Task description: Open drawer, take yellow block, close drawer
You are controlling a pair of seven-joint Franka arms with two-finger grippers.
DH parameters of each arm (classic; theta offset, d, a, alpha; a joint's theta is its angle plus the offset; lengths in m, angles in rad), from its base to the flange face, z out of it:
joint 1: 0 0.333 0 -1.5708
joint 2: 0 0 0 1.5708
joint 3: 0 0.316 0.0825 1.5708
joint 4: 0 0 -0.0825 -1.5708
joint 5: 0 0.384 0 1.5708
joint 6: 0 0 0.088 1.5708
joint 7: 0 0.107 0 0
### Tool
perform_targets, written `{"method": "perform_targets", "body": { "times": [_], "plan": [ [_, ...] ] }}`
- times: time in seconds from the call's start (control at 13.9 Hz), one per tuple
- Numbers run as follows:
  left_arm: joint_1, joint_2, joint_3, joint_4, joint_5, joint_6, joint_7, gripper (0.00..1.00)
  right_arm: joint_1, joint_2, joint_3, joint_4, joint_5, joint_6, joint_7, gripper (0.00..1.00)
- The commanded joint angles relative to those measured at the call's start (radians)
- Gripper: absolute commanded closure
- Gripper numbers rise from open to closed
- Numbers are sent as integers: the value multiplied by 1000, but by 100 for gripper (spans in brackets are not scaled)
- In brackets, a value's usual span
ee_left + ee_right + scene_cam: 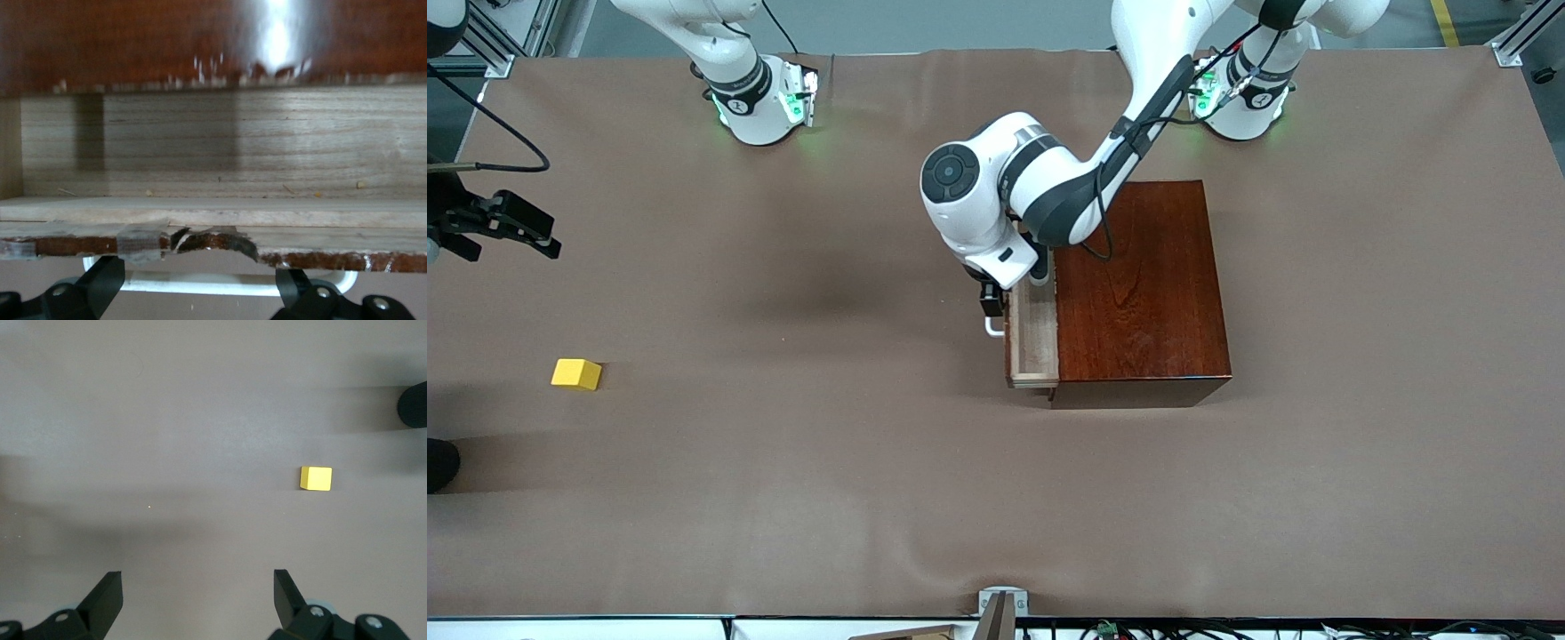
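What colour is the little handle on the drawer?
White. The drawer's U-shaped bar handle shows best in the left wrist view, below the dark reddish-brown front.

The brown-covered table (783, 498) carries the mahogany box (1143, 293) and, well apart, the yellow block (576, 373).

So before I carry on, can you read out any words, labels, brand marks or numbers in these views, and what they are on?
None can be read.
Right arm base: a small dark mark on the band, too small to read.
Left arm base: a similar mark, too small to read.
Wooden box, drawer, yellow block: plain, no text.
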Motion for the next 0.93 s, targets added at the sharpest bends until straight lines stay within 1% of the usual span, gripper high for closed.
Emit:
{"method": "perform_targets", "body": {
  "times": [0.0, 0.14, 0.36, 0.65, 0.86],
  "plan": [
    [-3, -5, 19, -10, 70, -106, -3, 0, -15, 13, 11, 25, 14, -7, -8, 0],
    [-5, -3, 22, -10, 84, -137, -20, 0, -13, 13, 11, 25, 13, -7, -8, 0],
    [-11, -5, 22, -10, 141, -201, -46, 0, -12, 13, 11, 25, 13, -5, -8, 0],
    [-19, -2, 22, -10, 167, -289, -68, 0, -9, 13, 11, 25, 13, -4, -9, 0],
    [-23, -3, 22, -7, 166, -297, -71, 0, -13, 13, 11, 25, 8, -4, -9, 0]
  ]
}}
